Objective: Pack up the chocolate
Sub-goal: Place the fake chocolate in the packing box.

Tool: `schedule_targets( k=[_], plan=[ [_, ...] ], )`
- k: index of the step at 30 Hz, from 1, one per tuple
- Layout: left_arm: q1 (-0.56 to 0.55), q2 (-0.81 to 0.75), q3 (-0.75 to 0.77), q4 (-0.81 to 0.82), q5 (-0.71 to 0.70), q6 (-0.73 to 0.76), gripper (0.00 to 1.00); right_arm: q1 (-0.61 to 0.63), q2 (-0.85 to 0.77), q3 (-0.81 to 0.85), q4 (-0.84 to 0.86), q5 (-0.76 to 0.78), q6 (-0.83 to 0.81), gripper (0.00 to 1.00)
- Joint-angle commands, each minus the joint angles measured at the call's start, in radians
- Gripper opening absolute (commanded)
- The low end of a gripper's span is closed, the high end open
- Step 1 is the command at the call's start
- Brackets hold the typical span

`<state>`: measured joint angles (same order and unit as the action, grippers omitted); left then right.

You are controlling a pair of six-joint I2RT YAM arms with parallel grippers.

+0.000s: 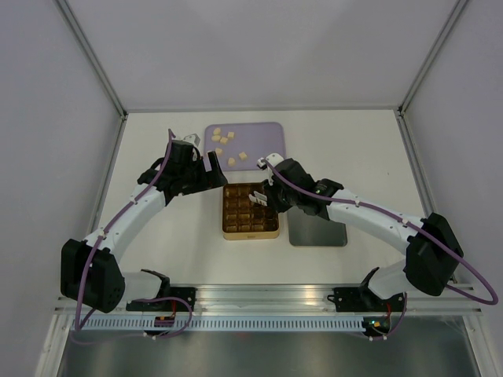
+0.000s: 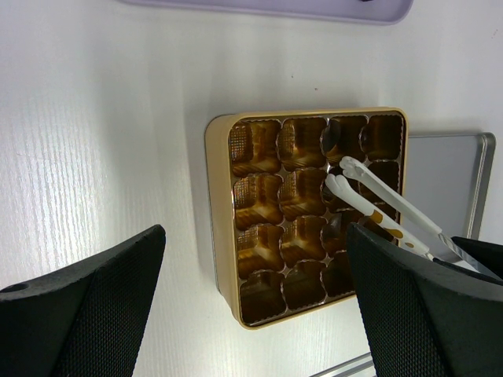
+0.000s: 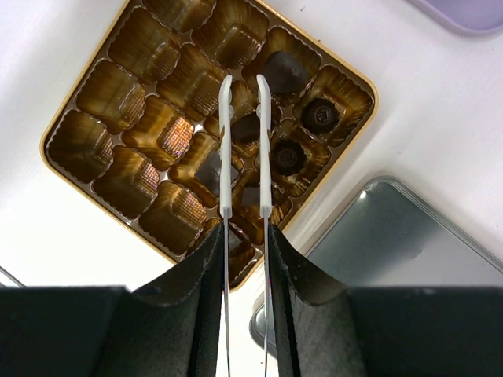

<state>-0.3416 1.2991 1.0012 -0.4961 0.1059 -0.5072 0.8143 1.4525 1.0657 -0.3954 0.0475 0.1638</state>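
Observation:
The gold gridded tin (image 1: 250, 212) lies open at the table's middle. Several dark brown chocolates (image 3: 321, 115) sit in cells along its right side; the other cells are empty. Several pale cream chocolates (image 1: 232, 161) lie on the lilac tray (image 1: 263, 133) behind the tin. My right gripper (image 1: 266, 192) is shut on the metal tweezers (image 3: 244, 141). Their white tips stand apart over the tin, straddling a dark piece (image 3: 245, 128) that lies in a cell. My left gripper (image 1: 206, 166) is open and empty, above the tin's left rim (image 2: 220, 228).
A grey metal lid (image 1: 317, 228) lies flat just right of the tin and also shows in the right wrist view (image 3: 409, 243). The lilac tray's edge (image 2: 314, 8) is at the top of the left wrist view. White walls enclose the table.

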Motion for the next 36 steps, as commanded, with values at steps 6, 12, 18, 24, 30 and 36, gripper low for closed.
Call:
schedule_targets(
  k=[6, 12, 18, 24, 30, 36],
  plan=[
    [0.004, -0.015, 0.002, 0.010, 0.008, 0.007, 1.00, 0.003, -0.018, -0.001, 0.056, 0.025, 0.008, 0.31],
    [0.004, -0.018, 0.004, 0.008, 0.009, 0.007, 1.00, 0.002, -0.066, 0.046, 0.076, 0.055, 0.005, 0.30],
    [0.006, -0.020, 0.001, 0.008, 0.009, 0.007, 1.00, -0.004, -0.084, 0.132, 0.072, 0.144, 0.025, 0.29],
    [0.004, -0.020, 0.001, 0.010, 0.008, 0.010, 1.00, -0.111, 0.015, 0.226, 0.035, 0.080, -0.006, 0.28],
    [0.004, -0.015, -0.001, 0.008, 0.002, 0.012, 1.00, -0.201, 0.172, 0.347, -0.019, 0.147, 0.072, 0.28],
    [0.006, 0.000, 0.005, 0.008, -0.002, 0.010, 1.00, -0.202, 0.307, 0.431, -0.054, 0.219, 0.170, 0.30]
  ],
)
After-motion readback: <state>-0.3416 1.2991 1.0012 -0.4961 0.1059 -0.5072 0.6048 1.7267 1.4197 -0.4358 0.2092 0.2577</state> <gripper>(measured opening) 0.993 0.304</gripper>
